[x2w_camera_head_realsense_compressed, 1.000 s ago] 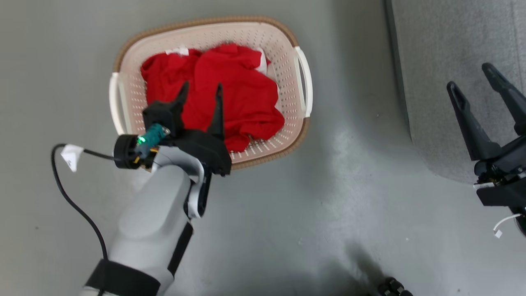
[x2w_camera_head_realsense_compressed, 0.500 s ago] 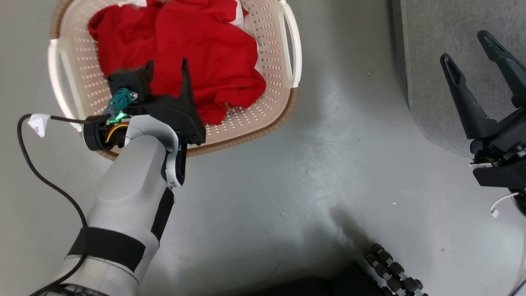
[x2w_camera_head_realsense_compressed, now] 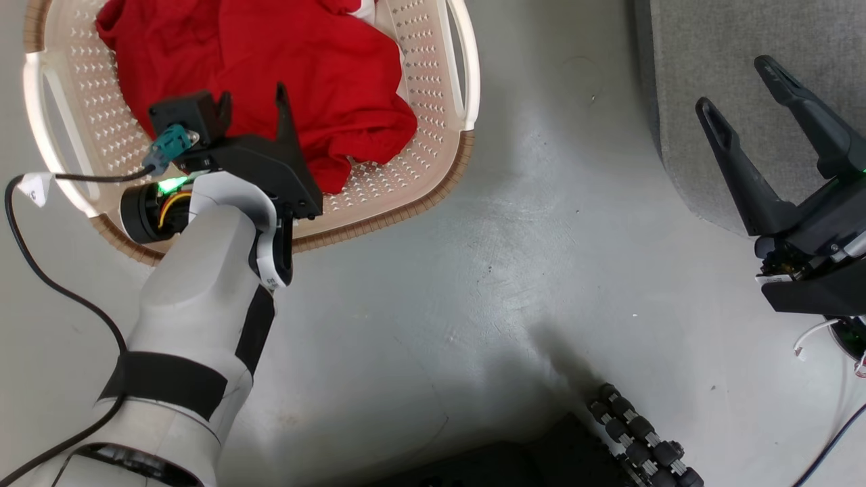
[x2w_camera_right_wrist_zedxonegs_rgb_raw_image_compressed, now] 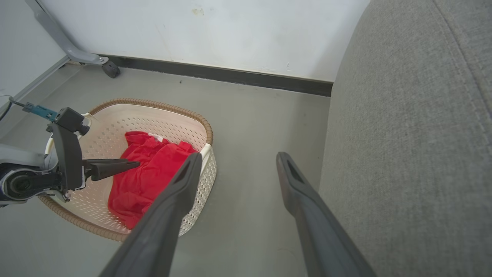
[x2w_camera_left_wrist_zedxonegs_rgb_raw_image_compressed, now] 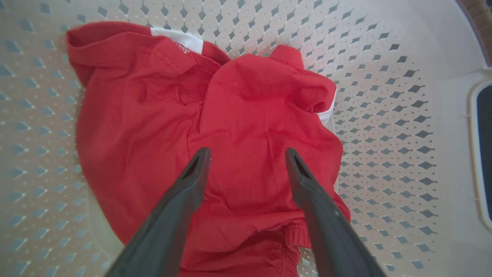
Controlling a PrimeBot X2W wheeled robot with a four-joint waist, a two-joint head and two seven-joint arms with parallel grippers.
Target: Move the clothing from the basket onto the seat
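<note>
The clothing [x2w_camera_head_realsense_compressed: 270, 61] is a heap of bright red fabric with a white strip, lying in the cream perforated basket [x2w_camera_head_realsense_compressed: 406, 169] on the floor. My left gripper [x2w_camera_head_realsense_compressed: 252, 95] hangs open just above the heap's near part, nothing between its fingers. In the left wrist view the open left gripper [x2w_camera_left_wrist_zedxonegs_rgb_raw_image_compressed: 248, 154] frames the red clothing [x2w_camera_left_wrist_zedxonegs_rgb_raw_image_compressed: 238, 115] inside the basket [x2w_camera_left_wrist_zedxonegs_rgb_raw_image_compressed: 384, 115]. My right gripper [x2w_camera_head_realsense_compressed: 734, 84] stands open and empty over the edge of the grey seat [x2w_camera_head_realsense_compressed: 683, 40]. The right wrist view shows the right gripper [x2w_camera_right_wrist_zedxonegs_rgb_raw_image_compressed: 239, 156], basket [x2w_camera_right_wrist_zedxonegs_rgb_raw_image_compressed: 153, 105], clothing [x2w_camera_right_wrist_zedxonegs_rgb_raw_image_compressed: 150, 173], left gripper [x2w_camera_right_wrist_zedxonegs_rgb_raw_image_compressed: 130, 164] and seat [x2w_camera_right_wrist_zedxonegs_rgb_raw_image_compressed: 415, 134].
Bare grey floor [x2w_camera_head_realsense_compressed: 507, 270] lies between basket and seat. A black cable [x2w_camera_head_realsense_compressed: 40, 270] trails from my left wrist. A black ribbed part [x2w_camera_head_realsense_compressed: 636, 439] shows at the bottom edge. Behind the basket are a white wall, a dark baseboard and a wheeled frame leg [x2w_camera_right_wrist_zedxonegs_rgb_raw_image_compressed: 111, 71].
The head camera has shifted, so the basket now sits higher and further left in the picture. Both grippers have stayed open, the left one still over the red clothing.
</note>
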